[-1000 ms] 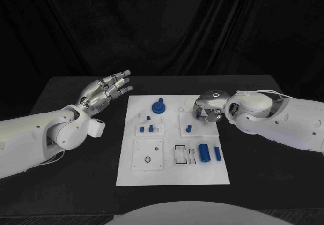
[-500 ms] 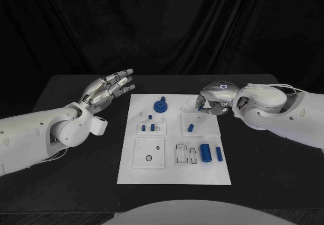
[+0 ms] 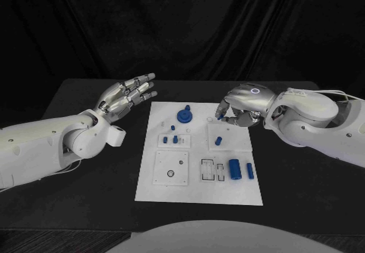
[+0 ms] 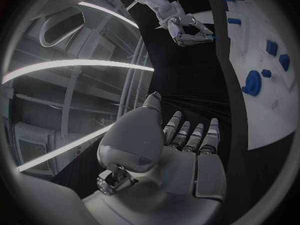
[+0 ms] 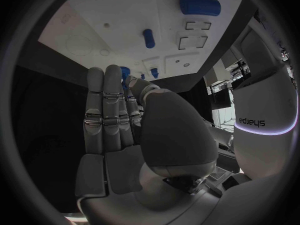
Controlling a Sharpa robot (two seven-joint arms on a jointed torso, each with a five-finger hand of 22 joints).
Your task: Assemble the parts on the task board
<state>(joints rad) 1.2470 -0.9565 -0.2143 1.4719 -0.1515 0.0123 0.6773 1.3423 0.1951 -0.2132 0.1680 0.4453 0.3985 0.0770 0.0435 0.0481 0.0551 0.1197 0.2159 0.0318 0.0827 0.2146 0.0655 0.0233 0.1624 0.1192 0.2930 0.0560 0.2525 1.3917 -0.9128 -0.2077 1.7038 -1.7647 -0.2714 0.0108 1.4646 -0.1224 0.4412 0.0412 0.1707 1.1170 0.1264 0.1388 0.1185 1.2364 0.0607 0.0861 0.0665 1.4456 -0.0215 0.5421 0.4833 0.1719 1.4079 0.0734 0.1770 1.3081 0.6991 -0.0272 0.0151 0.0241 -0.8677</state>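
Right hand: the right hand [image 3: 242, 105] hangs over the far right corner of the white board [image 3: 199, 195], fingers curled down, pinching a small blue part [image 3: 220, 118] at their tips; the left wrist view shows the same blue tip at the fingers [image 4: 212, 37].
Left hand: the left hand [image 3: 125, 95] is released, fingers spread and holding nothing, raised off the board's far left corner, well apart from the parts.
Held part: too small to tell its long axis or which way it points; it is held well above the board's far right area.
Short peg: a blue peg [image 3: 219, 140] stands upright on the board just nearer the robot than the right hand.
Gear: a blue round gear [image 3: 184, 115] stands on the board's far middle, between the two hands.
Cylinders: a thick blue cylinder [image 3: 235, 169] and a thin one [image 3: 249, 169] lie side by side on the board's right, long axes near to far.
Small pegs: two blue pegs [image 3: 171, 139] stand at the board's left middle.
Table: the black table [image 3: 304, 179] carries the board.
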